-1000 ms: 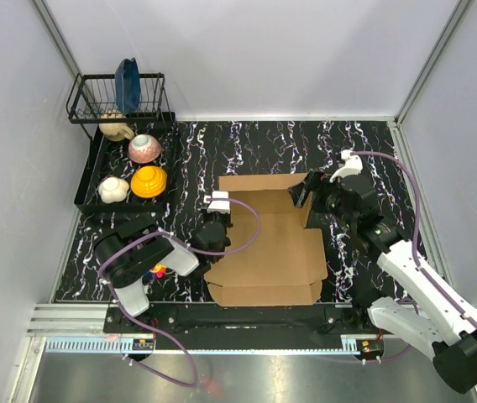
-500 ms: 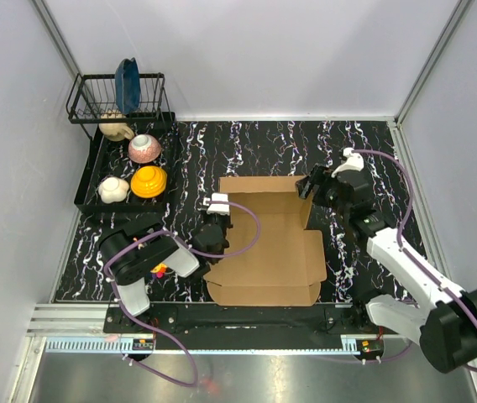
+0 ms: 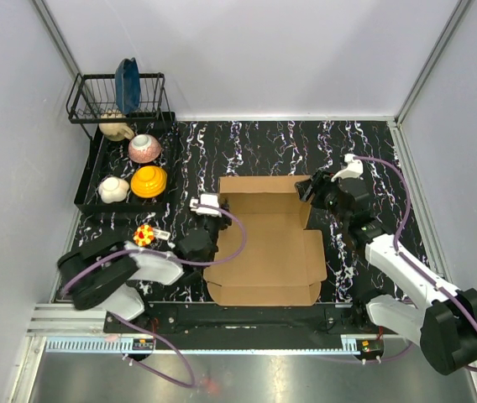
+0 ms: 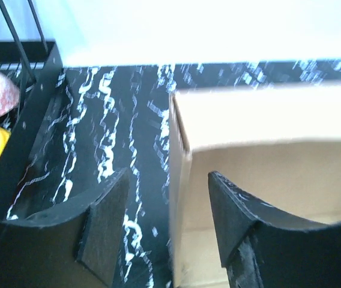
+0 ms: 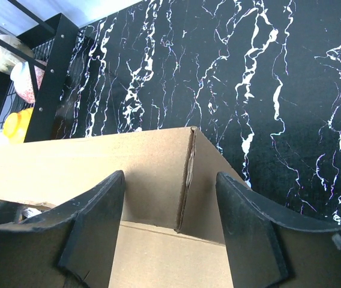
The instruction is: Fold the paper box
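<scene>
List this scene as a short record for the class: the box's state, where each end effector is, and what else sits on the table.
Paper box: back wall raised, near part lying flat
Left end effector: open, straddling the back left corner
Right end effector: open, straddling the back right corner
Other items: black tray with bowls, at far left

Arms: my left arm (image 3: 154, 267) and right arm (image 3: 406, 273) wear white shells over black joints.
Cables: a purple cable (image 3: 243, 233) loops along each.
Fingers: my fingers (image 4: 107, 231) are black, curved, with scuffed edges.
</scene>
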Action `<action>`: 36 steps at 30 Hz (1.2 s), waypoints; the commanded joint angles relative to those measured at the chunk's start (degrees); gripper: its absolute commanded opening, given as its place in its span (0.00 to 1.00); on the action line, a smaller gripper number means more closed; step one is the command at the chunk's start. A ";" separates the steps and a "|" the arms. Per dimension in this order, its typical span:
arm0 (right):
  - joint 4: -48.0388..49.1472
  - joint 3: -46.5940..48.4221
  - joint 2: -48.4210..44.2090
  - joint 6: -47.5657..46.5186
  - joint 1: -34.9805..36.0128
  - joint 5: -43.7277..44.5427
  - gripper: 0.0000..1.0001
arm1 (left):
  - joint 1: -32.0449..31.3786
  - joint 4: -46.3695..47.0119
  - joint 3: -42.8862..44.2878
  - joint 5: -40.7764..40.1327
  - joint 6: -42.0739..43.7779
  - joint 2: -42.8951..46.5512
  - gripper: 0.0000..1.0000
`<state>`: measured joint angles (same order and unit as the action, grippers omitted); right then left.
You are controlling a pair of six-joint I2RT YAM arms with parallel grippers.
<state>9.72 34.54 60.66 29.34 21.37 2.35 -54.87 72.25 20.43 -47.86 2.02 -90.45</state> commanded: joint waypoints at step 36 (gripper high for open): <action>-2.42 -1.85 -0.20 -1.66 -0.27 1.52 0.70 | 14.62 -56.51 17.99 29.40 -36.74 18.81 0.51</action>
<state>10.70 33.61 60.27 29.36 21.37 2.52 -40.53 20.91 40.95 -19.73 -33.12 -73.30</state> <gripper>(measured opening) 0.702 0.472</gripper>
